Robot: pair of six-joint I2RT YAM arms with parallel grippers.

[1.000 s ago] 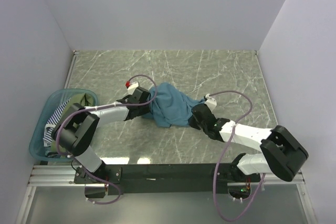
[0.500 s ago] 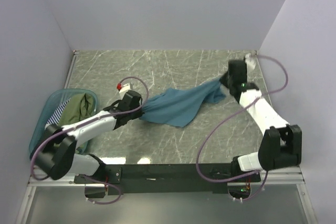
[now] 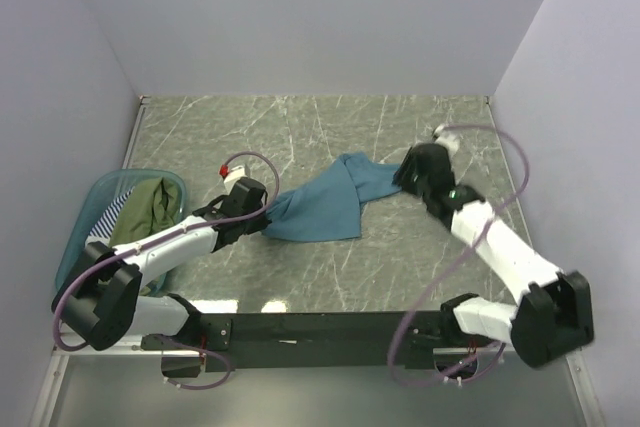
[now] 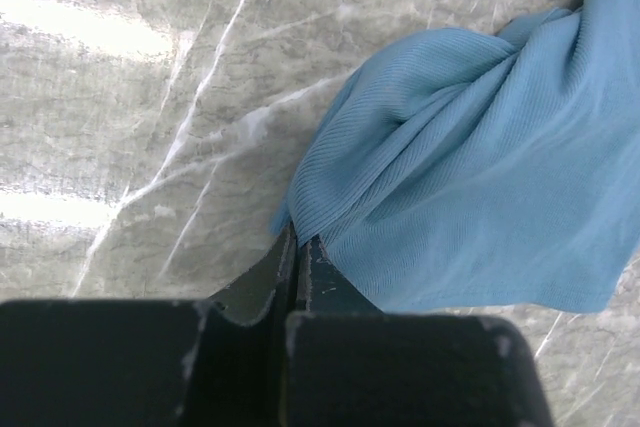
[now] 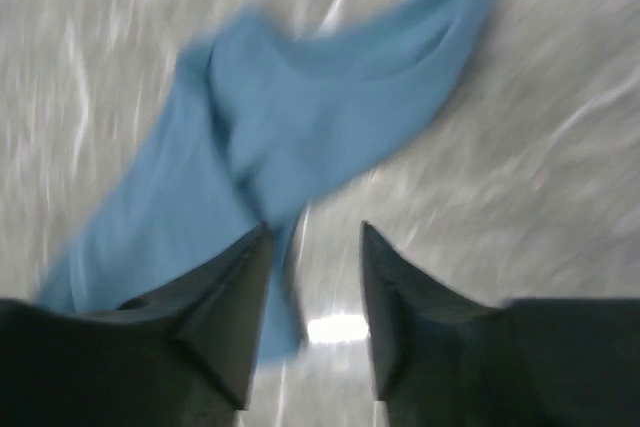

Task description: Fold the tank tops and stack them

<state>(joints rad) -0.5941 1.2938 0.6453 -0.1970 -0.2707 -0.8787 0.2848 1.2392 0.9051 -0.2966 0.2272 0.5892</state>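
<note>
Teal-blue ribbed cloth tank top [image 3: 322, 205] lies rumpled mid-way across the grey-green marbled bench [image 3: 400, 277]. Its long axis runs left to right, and the right end is bunched narrow and angled a bit toward the far wall. Left tool [image 4: 298, 247] is at the left end, jaws pressed together and pinching an edge corner of the fabric. The rest of the top fans away from it to the right.

Right tool [image 5: 310, 232] is at the opposite end, jaws spread with a bare gap between them. Cloth lies under and just beside its left finger. The wrist view is blurred, so I can't tell if it touches, but nothing looks gripped.

One arm sits at each end, and only the left has a hold. My read: not flat yet, no fold made. A re-grab of the right end falls to the right tool, with cloth ahead-left of it.

Olive-green top [image 3: 150, 207] and navy-and-white striped top [image 3: 105, 222] sit in the translucent teal plastic tub [image 3: 72, 247] far left, well apart.
</note>
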